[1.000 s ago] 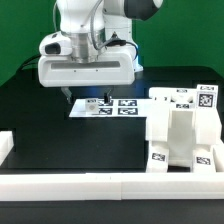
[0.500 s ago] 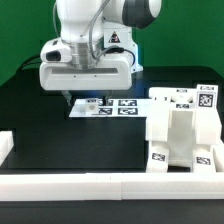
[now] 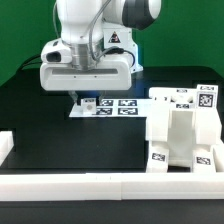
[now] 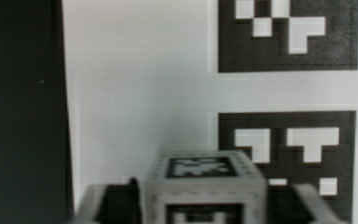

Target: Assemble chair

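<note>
White plastic: small white tagged plastic block [image 4: 208, 183], rigid, looks light, moulded flat faces; should not deform under a pinch.
Block location: on the flat white marker board [image 3: 110, 106] at the back of the black table [image 3: 70, 145], directly beneath the arm; only partly seen in the exterior view.
Gripper: the robot's two-finger gripper [image 3: 84, 101] is down at the board; dark fingers [image 4: 108, 203] sit beside the block in the wrist view. Jaws look narrowed around it, contact unconfirmed, so can't call it clamped.
Grip point: opposite flat side walls, mid-height, centred so it won't twist.
Slip risk: smooth plastic, likely slick; the printed tag on top gives no purchase.
Other chair part: large white blocky plastic assembly [image 3: 180, 135] stands well apart, toward the exterior view's right, near the white rail [image 3: 100, 186].
Fragility: low, my read; a drop would mostly cost alignment.
</note>
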Controlling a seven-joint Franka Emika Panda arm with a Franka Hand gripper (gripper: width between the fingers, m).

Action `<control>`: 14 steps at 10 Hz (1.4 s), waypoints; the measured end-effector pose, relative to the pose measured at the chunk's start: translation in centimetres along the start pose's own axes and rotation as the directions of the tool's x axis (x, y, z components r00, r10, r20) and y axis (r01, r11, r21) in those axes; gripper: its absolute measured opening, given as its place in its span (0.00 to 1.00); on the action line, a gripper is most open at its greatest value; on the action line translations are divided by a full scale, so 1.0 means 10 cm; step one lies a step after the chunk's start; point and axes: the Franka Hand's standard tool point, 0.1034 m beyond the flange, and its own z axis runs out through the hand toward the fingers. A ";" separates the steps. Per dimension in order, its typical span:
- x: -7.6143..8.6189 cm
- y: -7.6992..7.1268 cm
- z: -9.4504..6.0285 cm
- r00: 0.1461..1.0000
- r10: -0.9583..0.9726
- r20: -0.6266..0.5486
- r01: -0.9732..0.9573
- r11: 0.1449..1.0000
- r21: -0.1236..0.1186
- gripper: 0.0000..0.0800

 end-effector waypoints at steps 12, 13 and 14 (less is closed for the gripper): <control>0.86 -0.09 -0.33 0.537 -0.844 0.001 0.835 0.531 -0.145 0.35; 0.86 -0.14 -0.32 0.473 -0.881 0.016 0.870 0.465 -0.164 0.35; 0.84 -0.09 -0.32 0.429 -0.903 0.030 0.894 0.419 -0.161 0.35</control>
